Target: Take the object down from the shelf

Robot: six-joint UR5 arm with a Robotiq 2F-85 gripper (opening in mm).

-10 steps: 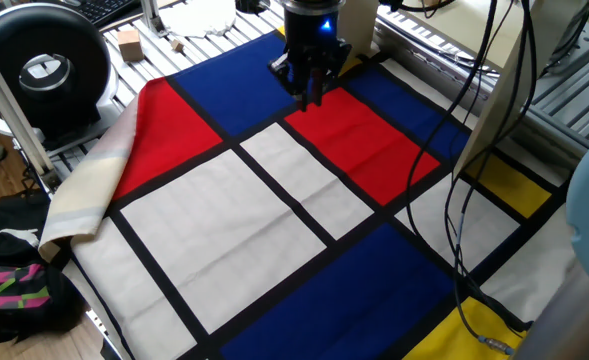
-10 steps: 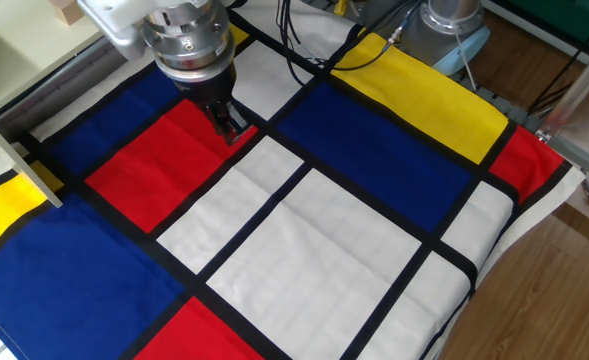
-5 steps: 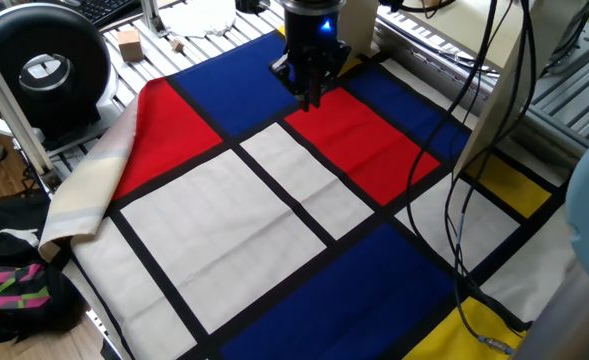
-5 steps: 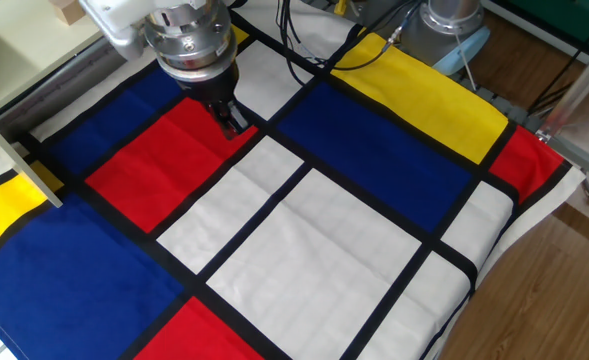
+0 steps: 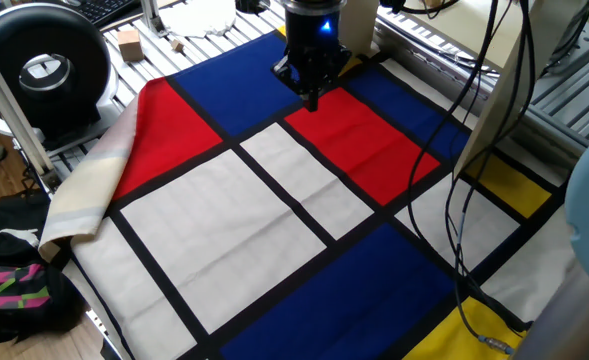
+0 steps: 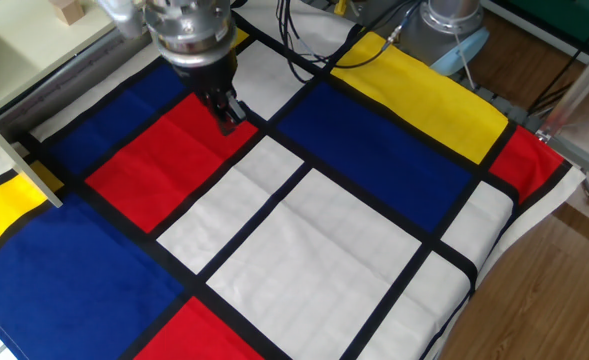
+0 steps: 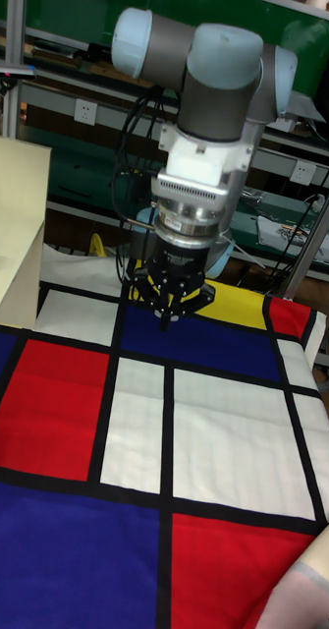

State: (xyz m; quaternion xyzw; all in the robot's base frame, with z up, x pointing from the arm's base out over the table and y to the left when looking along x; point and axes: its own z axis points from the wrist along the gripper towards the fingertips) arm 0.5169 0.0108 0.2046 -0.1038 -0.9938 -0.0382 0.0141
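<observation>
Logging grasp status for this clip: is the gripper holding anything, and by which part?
It cannot be told. The gripper has its fingers close together above the cloth, and anything between them is too small to see.

The gripper (image 6: 229, 112) points down over the checked cloth (image 6: 304, 230), just above the edge of a red square, its fingers (image 6: 223, 104) close together (whether something is between them cannot be seen). At the top left, a tan wooden block (image 6: 68, 10) stands on the cream shelf (image 6: 19, 45).
</observation>
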